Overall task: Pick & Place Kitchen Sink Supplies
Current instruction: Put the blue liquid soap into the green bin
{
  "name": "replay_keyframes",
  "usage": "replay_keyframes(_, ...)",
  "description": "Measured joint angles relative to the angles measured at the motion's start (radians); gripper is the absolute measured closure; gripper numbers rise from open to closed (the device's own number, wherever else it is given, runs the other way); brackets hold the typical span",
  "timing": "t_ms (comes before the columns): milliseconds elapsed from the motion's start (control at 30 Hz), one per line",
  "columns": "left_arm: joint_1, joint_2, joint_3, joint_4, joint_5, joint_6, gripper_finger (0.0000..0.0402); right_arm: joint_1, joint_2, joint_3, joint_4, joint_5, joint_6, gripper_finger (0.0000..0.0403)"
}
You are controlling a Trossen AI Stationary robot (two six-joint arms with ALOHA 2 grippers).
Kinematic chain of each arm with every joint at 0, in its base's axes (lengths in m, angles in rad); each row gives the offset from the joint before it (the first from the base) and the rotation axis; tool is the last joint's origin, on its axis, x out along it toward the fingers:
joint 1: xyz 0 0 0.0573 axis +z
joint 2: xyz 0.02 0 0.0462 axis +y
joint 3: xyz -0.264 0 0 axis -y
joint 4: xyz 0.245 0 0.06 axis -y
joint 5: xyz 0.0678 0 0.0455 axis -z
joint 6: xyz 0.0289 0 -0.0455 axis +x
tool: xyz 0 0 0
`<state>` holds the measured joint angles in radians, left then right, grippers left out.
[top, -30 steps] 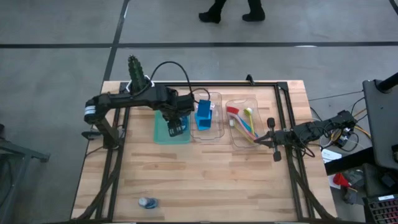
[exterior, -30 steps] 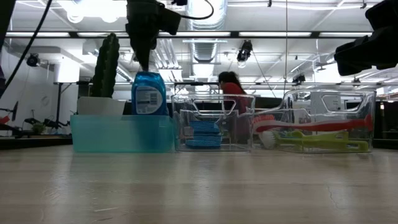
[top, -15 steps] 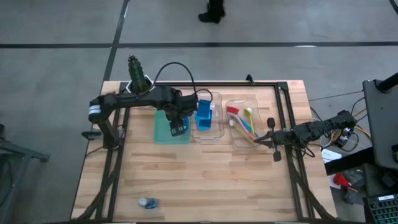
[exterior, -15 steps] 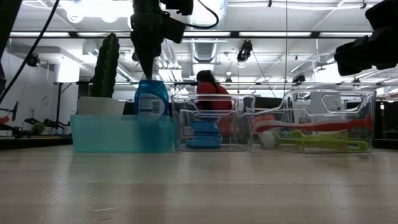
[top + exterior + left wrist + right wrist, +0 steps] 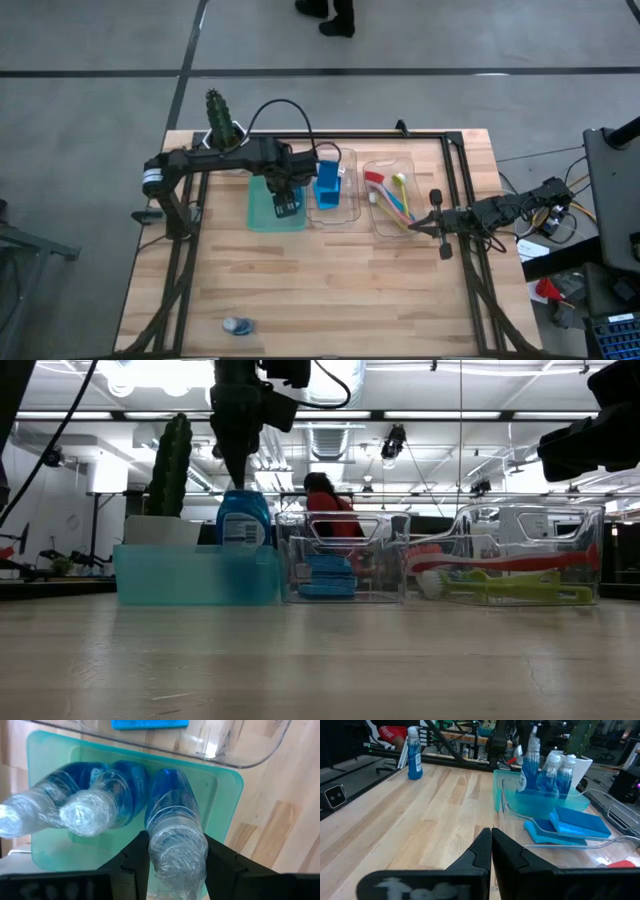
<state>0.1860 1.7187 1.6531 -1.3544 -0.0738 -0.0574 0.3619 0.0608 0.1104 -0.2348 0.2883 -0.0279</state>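
Left wrist view shows the left end effector (image 5: pixel 175 862) with its fingers on either side of a blue bottle's (image 5: pixel 172 827) clear cap, touching it, so it looks clamped on that bottle, which stands in the green tray (image 5: pixel 227 782) beside two more bottles (image 5: pixel 82 807). High view puts this end effector (image 5: pixel 284 190) over the tray, next to the clear tray holding blue sponges (image 5: pixel 327 186). To finish the placement well, I judge the bottle should be seated upright on the tray floor before the fingers part, then lifted off straight up so the neighbours stay standing. One bottle (image 5: pixel 237 325) stands on the bench near its front edge. The right end effector (image 5: pixel 491 847), fingers together, waits by the brush tray (image 5: pixel 390 197).
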Motion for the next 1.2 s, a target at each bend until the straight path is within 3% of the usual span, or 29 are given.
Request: replay_keyframes(1200,0.001,0.001,-0.079,0.076,0.039,-0.013,0.0261,0.000,0.000,0.000,0.000,0.000,0.000,0.0394)
